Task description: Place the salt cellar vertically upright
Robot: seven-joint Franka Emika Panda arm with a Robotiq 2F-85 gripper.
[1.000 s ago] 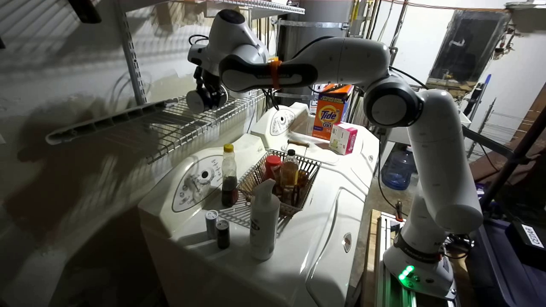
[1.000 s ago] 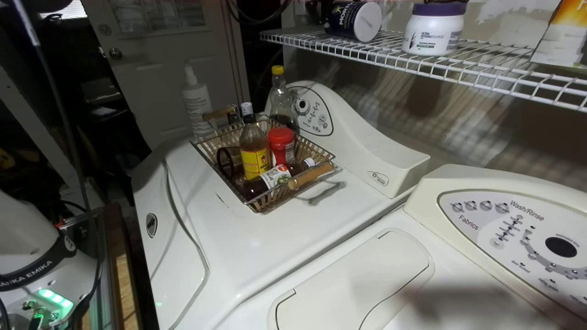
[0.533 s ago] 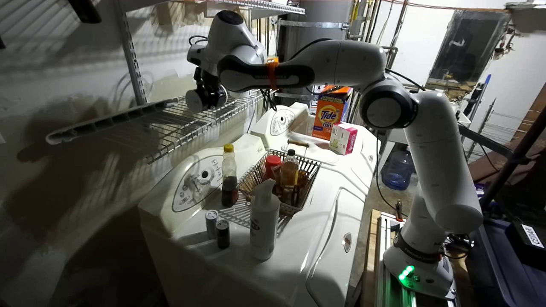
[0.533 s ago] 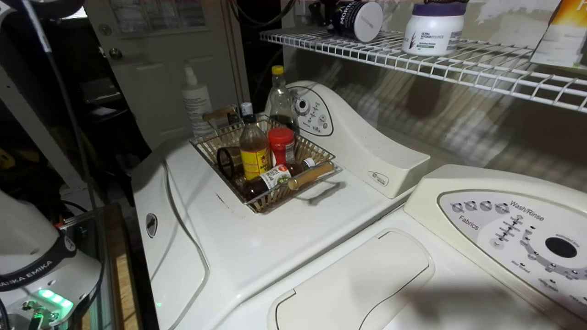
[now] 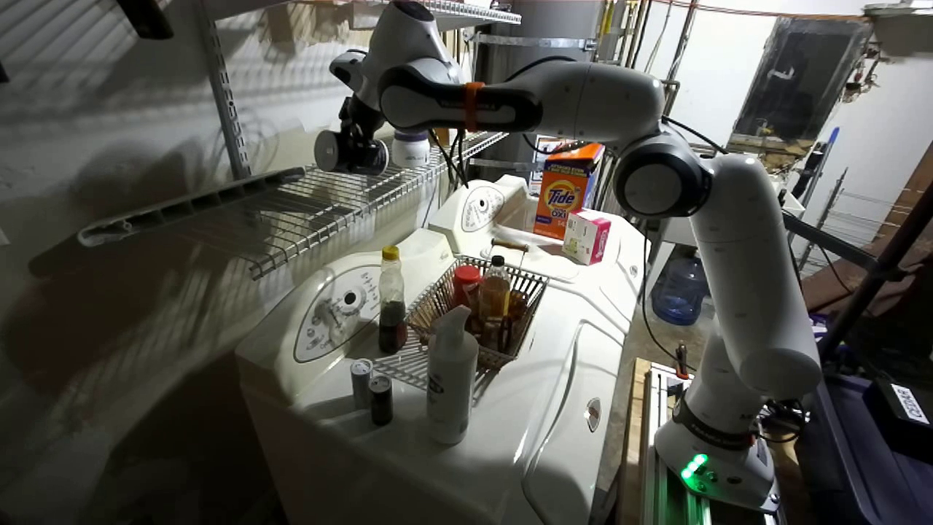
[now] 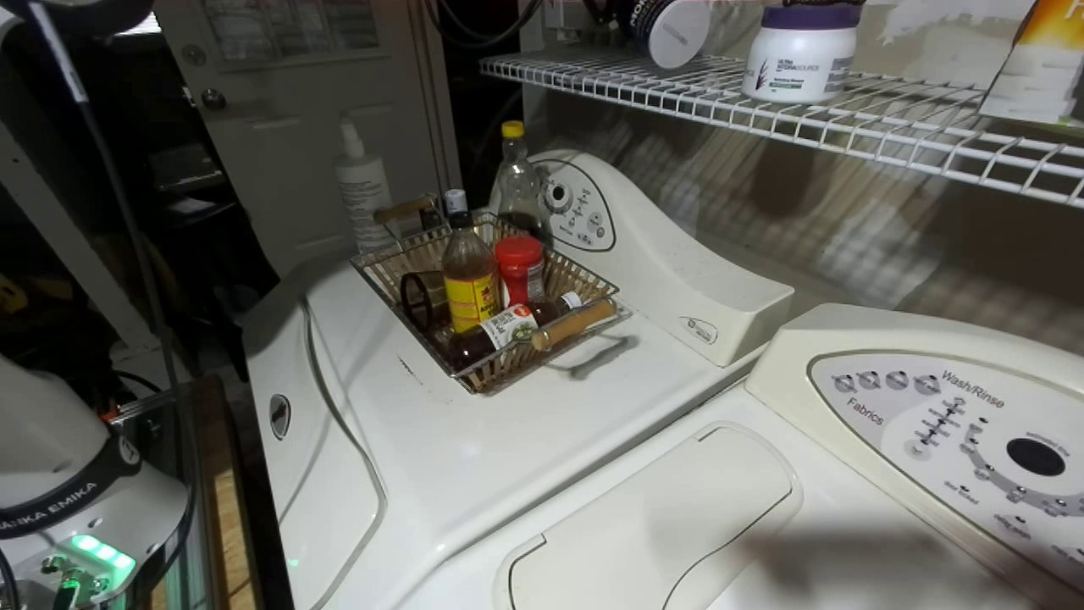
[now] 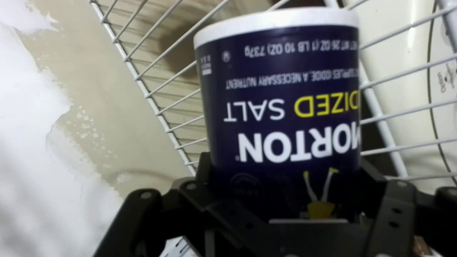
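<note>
I saw the robot's arm [image 5: 612, 102] stretched high over the white machine [image 6: 406, 483]. Its gripper [image 7: 285, 169] had the salt cellar [image 7: 282, 89] pinched tight, with one finger [image 7: 203, 169] on each side. The salt cellar was a dark blue round tub with a white end, and its words were upside down in the wrist view. In both exterior views it was tipped over on its side, up by the wire shelf [image 6: 559, 73]. I could not tell if it touched the wires. Near it, a white jar [image 6: 800, 58] with a purple lid stood on the shelf. Down on the machine sat a basket [image 6: 510, 364] with a red-topped jar [image 6: 519, 264] and a bottle [image 6: 471, 292] with a yellow label in it. Two little cans [image 5: 381, 402] stood close together near a white pump bottle [image 5: 452, 394].
</note>
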